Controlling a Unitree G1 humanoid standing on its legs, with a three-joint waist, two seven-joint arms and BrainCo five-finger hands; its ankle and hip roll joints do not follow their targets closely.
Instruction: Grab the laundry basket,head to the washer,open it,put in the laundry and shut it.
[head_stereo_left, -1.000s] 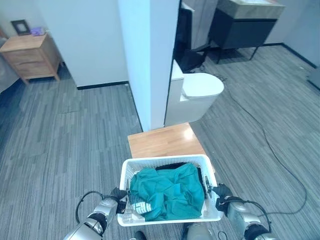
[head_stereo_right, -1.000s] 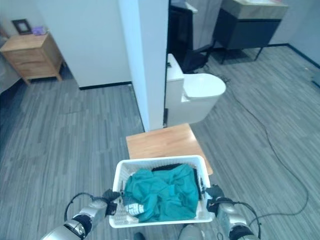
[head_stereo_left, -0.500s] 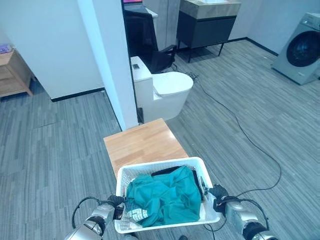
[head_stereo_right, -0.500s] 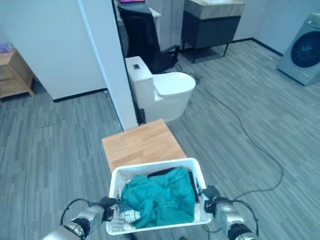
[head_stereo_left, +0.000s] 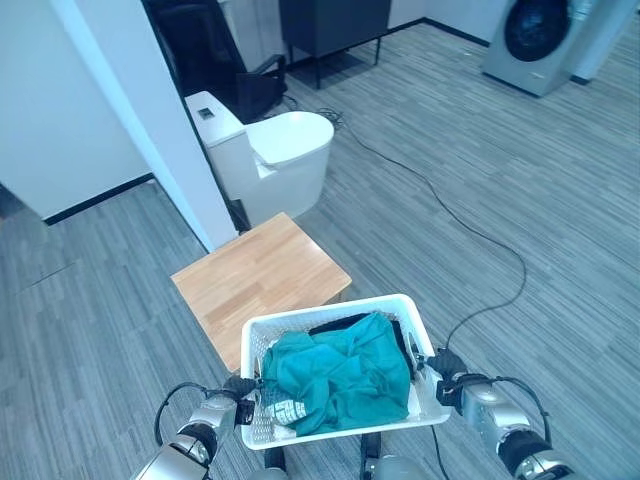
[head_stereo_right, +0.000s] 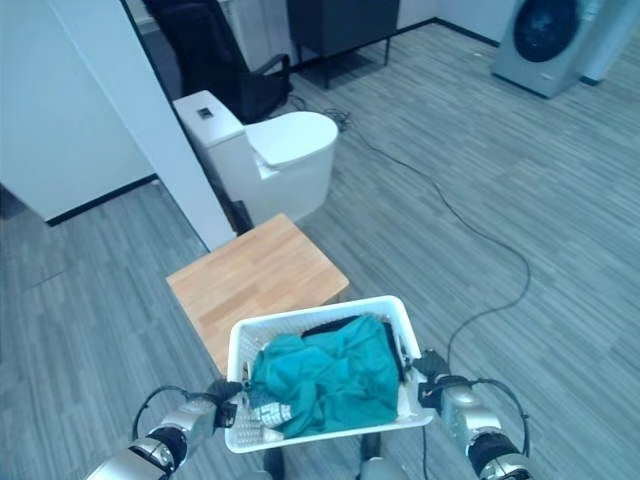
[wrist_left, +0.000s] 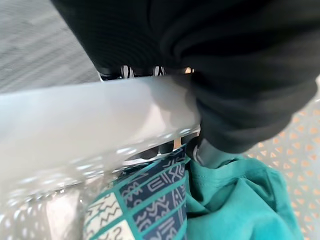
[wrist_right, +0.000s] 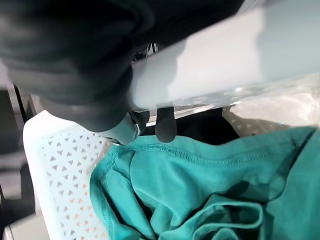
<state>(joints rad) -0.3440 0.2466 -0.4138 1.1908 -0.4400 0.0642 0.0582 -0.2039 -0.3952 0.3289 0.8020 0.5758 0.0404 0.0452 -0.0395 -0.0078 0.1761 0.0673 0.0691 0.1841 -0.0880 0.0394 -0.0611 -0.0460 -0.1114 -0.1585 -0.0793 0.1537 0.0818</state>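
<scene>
Washer (head_stereo_left: 535, 40) now swings into view far right as left hand (head_stereo_left: 236, 387) and right hand (head_stereo_left: 446, 366) stay clamped on the basket (head_stereo_left: 330, 322) rims, carrying it onward.

Home mock-up: toilet (head_stereo_left: 268, 160), washing machine (head_stereo_left: 535, 40), grey plank floor (head_stereo_left: 480, 170).

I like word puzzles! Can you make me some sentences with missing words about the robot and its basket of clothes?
1. The left hand and the right hand each grip a side of the white ____ basket.
2. The big garment on top of the pile is coloured ____.
3. Just beyond the basket stands a low ____ table.
4. Far off, at the upper right, stands the grey ____ the robot must reach.

Missing words: laundry; teal; wooden; washer
</scene>
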